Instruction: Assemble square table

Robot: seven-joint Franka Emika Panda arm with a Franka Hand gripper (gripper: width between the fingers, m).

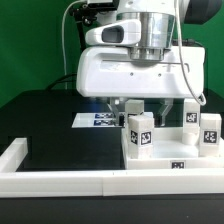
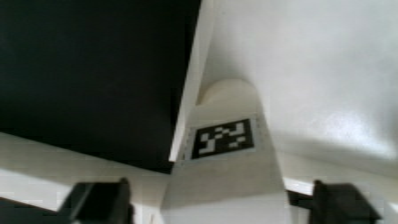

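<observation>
The white square table top (image 1: 172, 152) lies at the exterior view's right, against the front rim. Four chunky white tagged legs stand upright on it: two (image 1: 138, 136) near its left edge, two more (image 1: 189, 119) (image 1: 210, 131) further right. My gripper (image 1: 143, 108) hangs straight over one of the left legs. In the wrist view that leg (image 2: 224, 140) rises between my two dark fingers (image 2: 98, 202), tag facing the camera. A narrow gap shows on each side, so the jaws stand open around it. The table top (image 2: 329, 90) shows pale behind it.
Long white rim bars (image 1: 60, 182) edge the black surface (image 1: 55, 125) at the front and left. The marker board (image 1: 100, 120) lies flat behind the left legs. The robot's bulky white wrist housing (image 1: 140, 70) hides the area behind the legs.
</observation>
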